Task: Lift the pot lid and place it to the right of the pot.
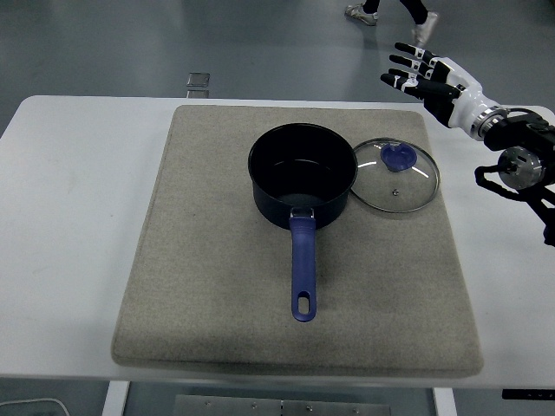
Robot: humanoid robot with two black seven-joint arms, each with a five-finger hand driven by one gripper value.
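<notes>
The round glass lid with a blue knob [395,174] was laid flat below the empty, spread-fingered right robot hand [425,74], just beside the dark blue saucepan [302,172], seemingly already placed.

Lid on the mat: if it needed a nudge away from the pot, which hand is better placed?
Right. The right hand hangs open above the table's far right, near the lid, which lies flat against the pot. The left arm is out of view.
</notes>
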